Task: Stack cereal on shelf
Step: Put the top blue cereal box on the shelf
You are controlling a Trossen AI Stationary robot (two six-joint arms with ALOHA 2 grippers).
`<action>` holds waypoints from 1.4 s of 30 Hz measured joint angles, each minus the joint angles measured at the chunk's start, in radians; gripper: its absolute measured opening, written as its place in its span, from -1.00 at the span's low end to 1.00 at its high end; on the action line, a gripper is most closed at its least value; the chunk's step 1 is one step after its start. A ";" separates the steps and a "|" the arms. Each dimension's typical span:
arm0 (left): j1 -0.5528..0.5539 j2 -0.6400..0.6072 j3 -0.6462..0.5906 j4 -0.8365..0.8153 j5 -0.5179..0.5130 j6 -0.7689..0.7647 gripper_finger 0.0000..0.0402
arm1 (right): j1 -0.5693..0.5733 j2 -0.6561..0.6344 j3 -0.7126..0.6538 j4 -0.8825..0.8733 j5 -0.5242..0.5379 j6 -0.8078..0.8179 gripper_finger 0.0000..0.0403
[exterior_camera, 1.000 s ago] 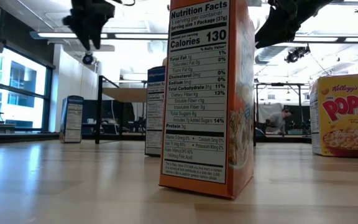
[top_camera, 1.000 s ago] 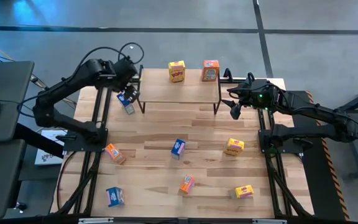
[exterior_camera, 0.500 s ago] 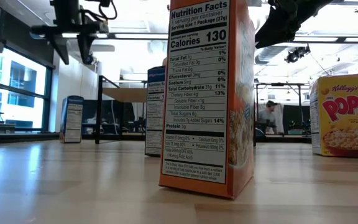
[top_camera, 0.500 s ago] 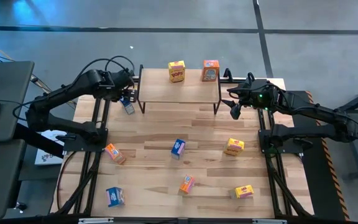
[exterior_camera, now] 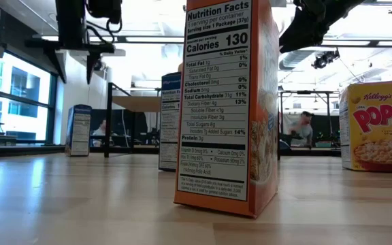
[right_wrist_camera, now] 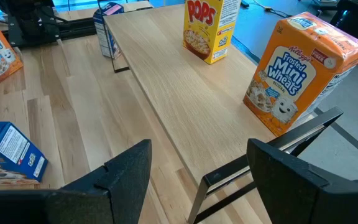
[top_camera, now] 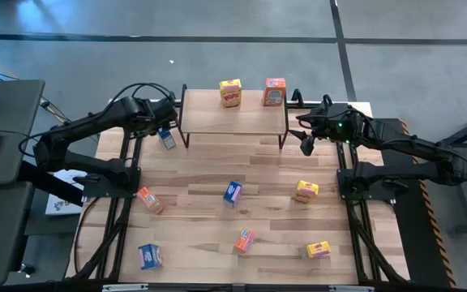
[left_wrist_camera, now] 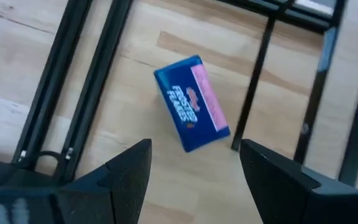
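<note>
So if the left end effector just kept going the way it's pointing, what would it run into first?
Most likely the blue cereal box, which stands on the table by the shelf's left legs. The left end effector is open and aimed down at it, with nothing between them, though the gap is hard to judge.

1. The orange cereal box (exterior_camera: 226, 109) nearest the low camera reads "Nutrition Facts" and "Calories 130".
2. The yellow box (exterior_camera: 378, 126) carries "Kellogg's POPS".
3. On the shelf (right_wrist_camera: 185, 93), the orange box (right_wrist_camera: 297, 71) says "Kellogg's Frosted Mini Wheats" (its yellow neighbour (right_wrist_camera: 210, 28) shows "POPS").
</note>
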 joint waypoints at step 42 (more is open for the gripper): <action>0.064 0.012 -0.228 0.288 -0.058 -0.029 0.52 | 0.000 0.000 0.000 0.000 0.000 0.000 0.28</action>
